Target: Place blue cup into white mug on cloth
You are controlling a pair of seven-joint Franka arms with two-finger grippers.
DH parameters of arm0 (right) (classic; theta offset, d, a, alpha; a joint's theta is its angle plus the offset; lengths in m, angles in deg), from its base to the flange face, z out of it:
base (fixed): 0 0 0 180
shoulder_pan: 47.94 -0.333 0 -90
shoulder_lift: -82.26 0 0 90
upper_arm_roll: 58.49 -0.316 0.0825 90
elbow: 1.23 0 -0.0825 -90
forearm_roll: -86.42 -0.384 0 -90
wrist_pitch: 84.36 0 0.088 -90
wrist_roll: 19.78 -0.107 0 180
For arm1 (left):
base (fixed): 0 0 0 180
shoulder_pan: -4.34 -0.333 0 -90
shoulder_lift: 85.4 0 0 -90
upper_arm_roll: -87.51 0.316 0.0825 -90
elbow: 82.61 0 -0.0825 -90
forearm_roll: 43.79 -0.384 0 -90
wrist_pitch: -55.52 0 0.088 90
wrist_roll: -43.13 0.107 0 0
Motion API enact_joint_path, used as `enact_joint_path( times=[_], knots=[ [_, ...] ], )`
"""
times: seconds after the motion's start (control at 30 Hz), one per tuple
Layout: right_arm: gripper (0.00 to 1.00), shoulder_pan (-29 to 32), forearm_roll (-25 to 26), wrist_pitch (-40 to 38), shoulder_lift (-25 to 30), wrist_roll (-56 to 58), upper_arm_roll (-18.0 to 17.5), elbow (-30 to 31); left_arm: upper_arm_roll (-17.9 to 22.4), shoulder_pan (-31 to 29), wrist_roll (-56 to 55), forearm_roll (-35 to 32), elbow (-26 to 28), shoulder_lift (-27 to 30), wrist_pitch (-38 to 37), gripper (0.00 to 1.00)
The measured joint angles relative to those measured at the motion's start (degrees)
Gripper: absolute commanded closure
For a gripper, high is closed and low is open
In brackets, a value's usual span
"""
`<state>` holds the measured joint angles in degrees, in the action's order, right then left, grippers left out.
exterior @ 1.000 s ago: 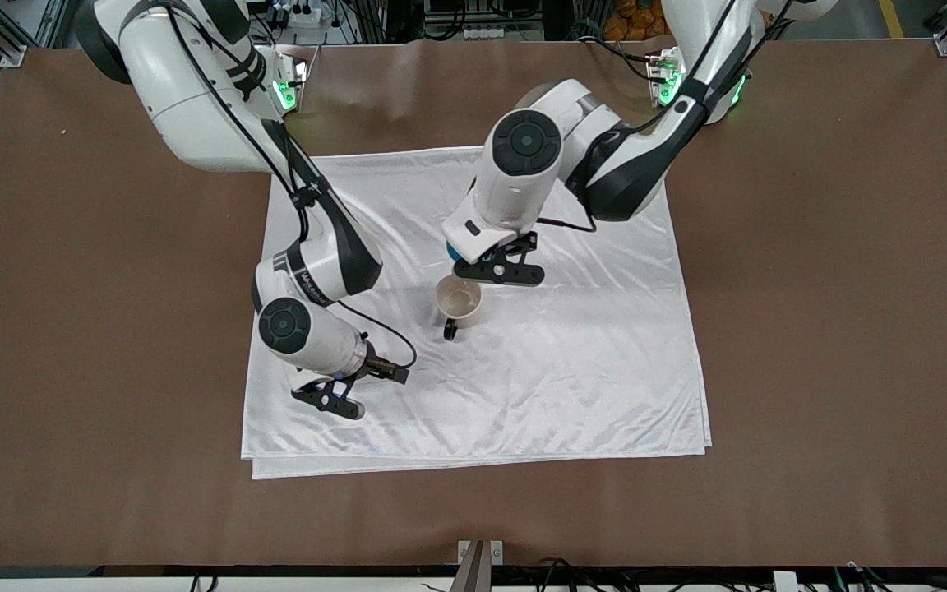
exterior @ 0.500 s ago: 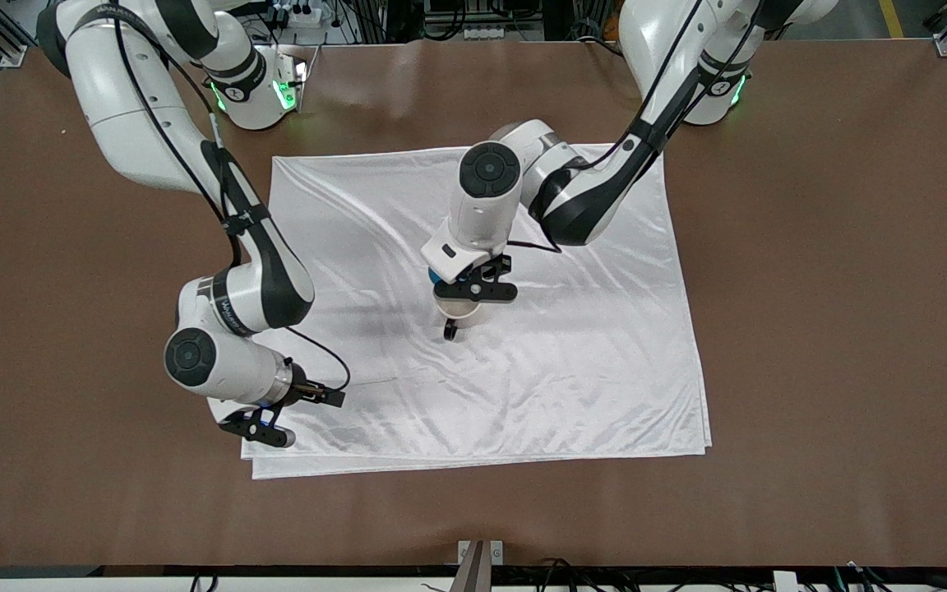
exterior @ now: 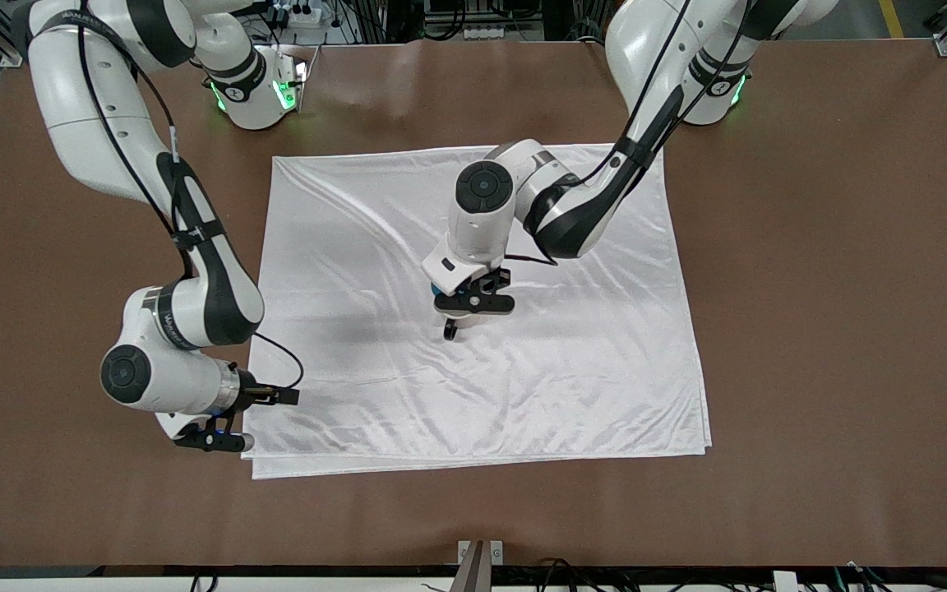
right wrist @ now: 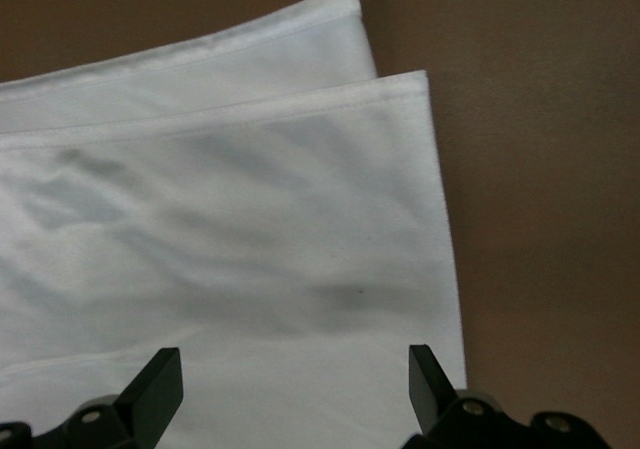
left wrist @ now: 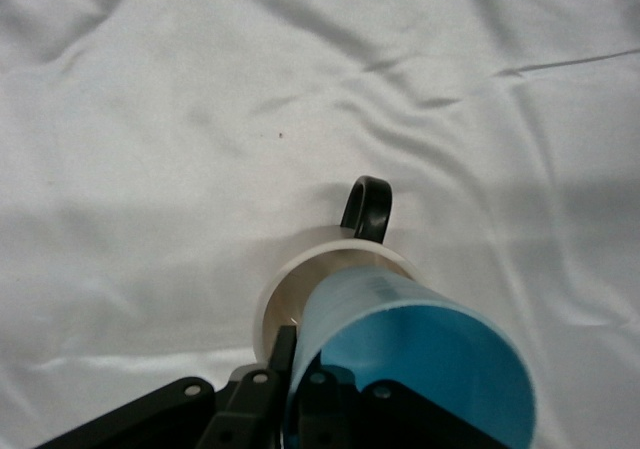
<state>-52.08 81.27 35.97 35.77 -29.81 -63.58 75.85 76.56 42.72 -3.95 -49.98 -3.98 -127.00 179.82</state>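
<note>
Left wrist view | left gripper [left wrist: 300, 409] clenched on blue cup [left wrist: 420, 369], held tilted at white mug [left wrist: 330, 279] mouth, mid-cloth [exterior: 572, 370] | insertion and release left | right gripper [right wrist: 290, 389] spread, moving over cloth corner.

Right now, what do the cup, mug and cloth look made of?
Blue cup: probably plastic; thin wall, even matte colour. It is held by the left gripper at the mug's mouth.
Mug: likely glazed ceramic; thick cream rim, glossy black handle.
Cloth: satin-like fabric; shiny, soft wrinkles, stitched folded edge.
The right gripper moves open over the cloth's corner.
</note>
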Motion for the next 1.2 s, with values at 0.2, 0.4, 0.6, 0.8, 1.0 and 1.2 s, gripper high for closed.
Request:
enact_joint_path(
  times=[0.2,0.4,0.6,0.8,1.0,1.2],
  knots=[
    [0.0,1.78,0.01,-0.89,0.02,4.23,0.12,0.02,0.1,0.69,0.0,-0.45,0.0,-0.23,0.0,1.0],
    [0.0,1.84,0.33,-1.82,0.96,6.79,1.57,0.38,0.15,0.75,0.0,-2.62,0.0,-0.7,0.0,0.69],
    [0.0,1.85,4.88,-3.62,6.36,7.23,2.83,3.44,0.36,0.75,0.0,-3.77,0.0,-1.09,0.0,0.0],
    [0.0,1.76,6.86,-9.98,14.61,7.29,2.87,7.2,0.59,0.68,0.0,-4.76,-0.84,-0.75,-0.19,0.0],
    [0.0,1.53,7.12,-17.22,22.71,7.33,2.83,9.5,1.07,-0.43,0.0,-5.16,-3.32,4.3,-4.84,0.0],
    [0.0,1.18,7.22,-24.03,30.02,7.38,2.68,9.83,1.38,-5.35,1.25,-5.62,-4.5,15.4,-18.16,0.0]
  ],
)
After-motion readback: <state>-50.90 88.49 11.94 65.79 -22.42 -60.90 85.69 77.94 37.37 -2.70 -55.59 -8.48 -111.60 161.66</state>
